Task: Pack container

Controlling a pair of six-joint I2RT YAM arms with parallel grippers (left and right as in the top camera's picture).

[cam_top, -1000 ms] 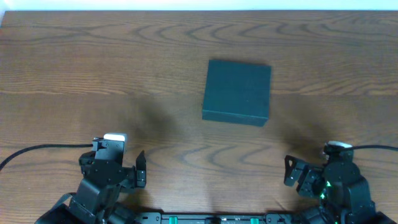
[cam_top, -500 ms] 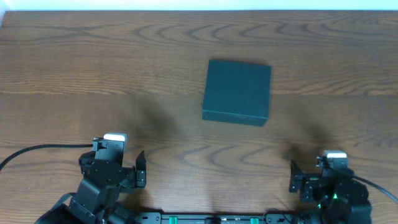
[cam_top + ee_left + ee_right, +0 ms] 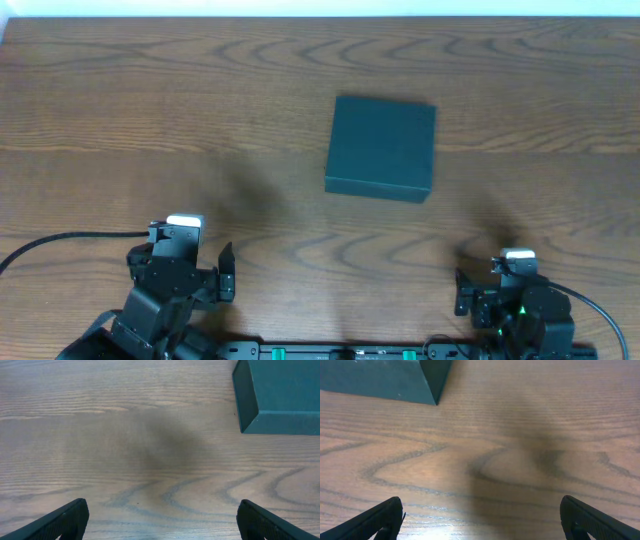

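Observation:
The container (image 3: pixel 382 147) is a dark teal box with its lid shut, lying flat on the wooden table a little right of centre. Its corner shows at the top right of the left wrist view (image 3: pixel 280 395) and at the top left of the right wrist view (image 3: pixel 385 380). My left gripper (image 3: pixel 160 522) is open and empty at the table's front left, well short of the box. My right gripper (image 3: pixel 482 520) is open and empty at the front right, also apart from the box. No snack packets are in view.
The wooden table (image 3: pixel 200 120) stretches around the box. The left arm's base (image 3: pixel 234 349) and the right arm's base (image 3: pixel 515 310) sit at the front edge, each with a black cable trailing outward.
The right arm has drawn back toward the front edge and shifted a little left. The left arm and the box have not moved.

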